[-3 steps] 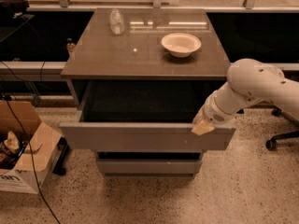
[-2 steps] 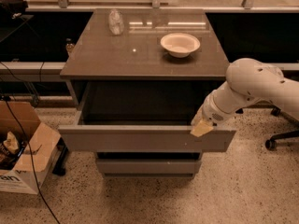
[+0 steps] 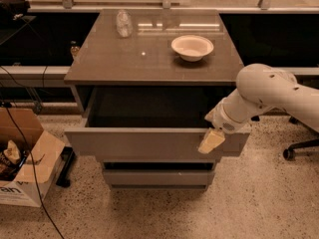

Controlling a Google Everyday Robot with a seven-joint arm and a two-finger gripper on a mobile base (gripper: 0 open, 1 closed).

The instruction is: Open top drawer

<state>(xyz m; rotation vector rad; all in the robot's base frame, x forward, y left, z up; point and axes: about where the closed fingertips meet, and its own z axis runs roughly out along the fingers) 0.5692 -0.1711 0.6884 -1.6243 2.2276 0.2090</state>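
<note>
The top drawer (image 3: 149,143) is a wide grey handleless front, pulled well out from under the cabinet top, with its dark box interior (image 3: 149,108) showing. My gripper (image 3: 211,140) is at the drawer front's upper edge near its right end, on the end of my white arm (image 3: 269,91) that reaches in from the right. Two slimmer grey drawer fronts (image 3: 157,177) sit below, closed.
On the cabinet top (image 3: 109,59) stand a white bowl (image 3: 192,47) and a clear plastic bottle (image 3: 123,23). An open cardboard box (image 3: 25,158) with cables is on the floor at the left. An office chair base (image 3: 299,148) is at the right.
My gripper has opened; otherwise little has moved.
</note>
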